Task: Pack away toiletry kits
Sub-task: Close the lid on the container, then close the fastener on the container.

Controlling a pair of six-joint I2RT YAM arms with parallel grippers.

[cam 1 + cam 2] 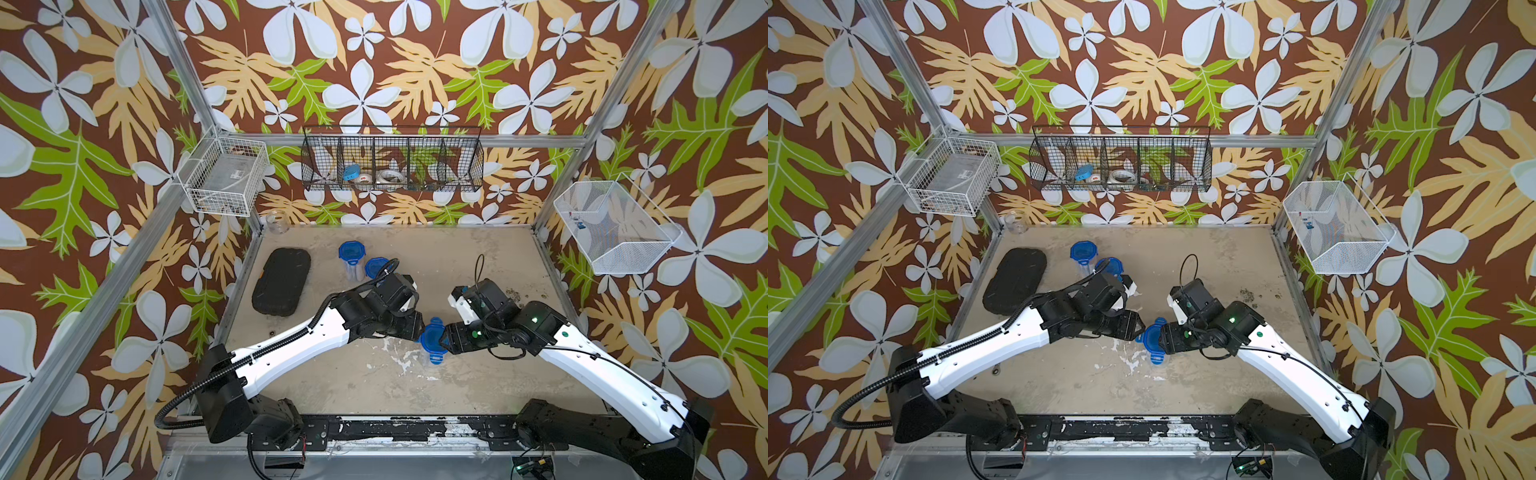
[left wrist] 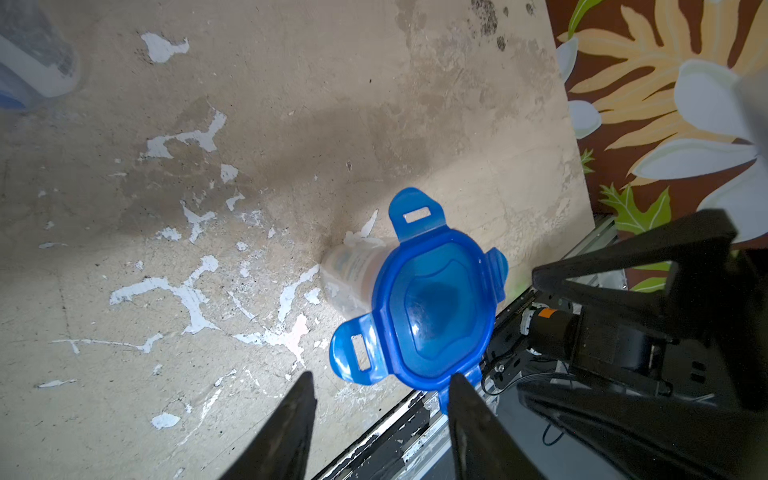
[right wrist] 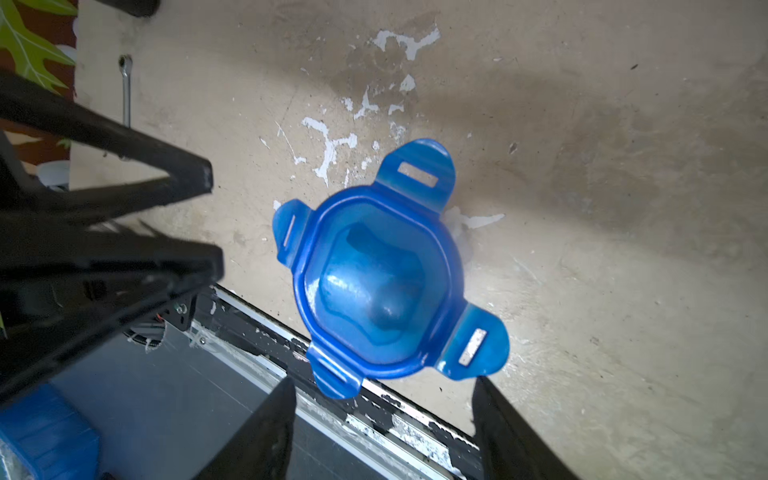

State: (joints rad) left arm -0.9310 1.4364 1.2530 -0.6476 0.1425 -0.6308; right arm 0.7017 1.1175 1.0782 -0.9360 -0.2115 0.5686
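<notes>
A: Where's the nearest kit?
B: A clear plastic cup with a blue four-tab clip lid (image 1: 432,340) stands upright on the table (image 1: 457,257), between both hands.
A: Gripped?
B: No. The left hand (image 2: 380,376) and the right hand (image 3: 382,380) both gape, tips just beside that cup's lid.
A: Beyond it?
B: Behind that cup, to its left, a black textured oblong case (image 1: 282,282) and two more blue-lidded clear cups (image 1: 352,252).

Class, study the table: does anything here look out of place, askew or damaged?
The blue lid on the front cup has tabs splayed outward, not clipped down, so it looks unlatched. The table around it shows chipped white patches.
</notes>
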